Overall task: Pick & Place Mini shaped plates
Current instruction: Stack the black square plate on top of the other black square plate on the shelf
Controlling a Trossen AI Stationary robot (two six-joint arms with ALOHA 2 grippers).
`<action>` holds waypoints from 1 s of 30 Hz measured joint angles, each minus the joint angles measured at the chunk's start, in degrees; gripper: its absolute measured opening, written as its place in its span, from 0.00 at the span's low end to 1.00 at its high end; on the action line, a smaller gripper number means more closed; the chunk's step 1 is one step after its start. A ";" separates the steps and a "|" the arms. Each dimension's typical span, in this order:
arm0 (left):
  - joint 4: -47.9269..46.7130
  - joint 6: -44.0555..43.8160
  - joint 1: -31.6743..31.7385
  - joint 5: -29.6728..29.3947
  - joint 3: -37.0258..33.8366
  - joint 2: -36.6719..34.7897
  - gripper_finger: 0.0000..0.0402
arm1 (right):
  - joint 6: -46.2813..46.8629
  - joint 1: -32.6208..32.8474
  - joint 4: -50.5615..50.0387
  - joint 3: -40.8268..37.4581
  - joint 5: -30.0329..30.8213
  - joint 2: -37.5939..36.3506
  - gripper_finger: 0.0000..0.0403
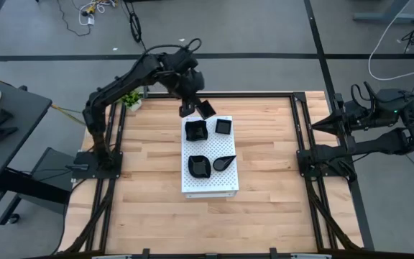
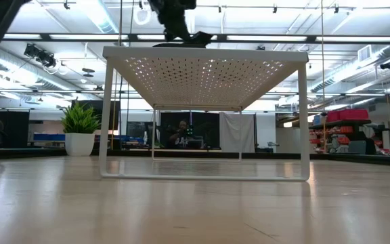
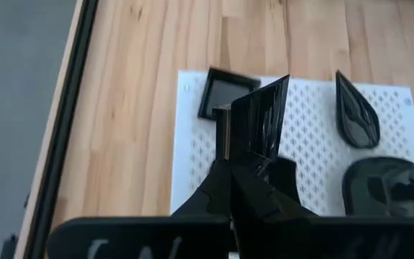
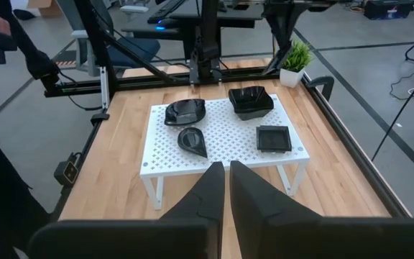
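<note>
A white perforated board stands on legs at the table's middle. Several glossy black mini shaped plates lie on it: a wavy-edged one, a square one, a deep one and a teardrop one. My left gripper hangs over the board's far left corner, shut on another black plate. That plate also shows in the left wrist view. My right gripper waits shut at the table's right edge, high up, with nothing in it. My left gripper pinches the black plate by one rim between its two fingers. The fingers slant down toward the board from its far left. The plate stands on edge beyond the fingertips, tilted, lifted clear above the board.
A small potted plant stands at the table's far left corner, close to the left arm. Black frame rails run along the table's sides. Bare wood lies on the near side of the board. A person sits in the room beyond.
</note>
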 joint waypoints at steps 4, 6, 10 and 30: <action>0.50 0.47 0.06 1.28 4.42 3.34 0.00 | 0.00 -0.02 -0.02 0.00 0.00 0.00 0.07; 0.61 0.39 0.06 2.47 6.34 4.67 0.00 | 0.02 -0.02 -0.02 0.00 0.00 0.00 0.07; 3.10 -3.58 -0.09 5.17 7.91 6.36 0.00 | 0.00 -0.02 -0.02 0.00 0.00 0.00 0.07; 9.56 -55.69 -3.60 3.25 7.20 9.33 0.00 | 0.01 -0.01 -0.01 0.01 0.00 -0.02 0.07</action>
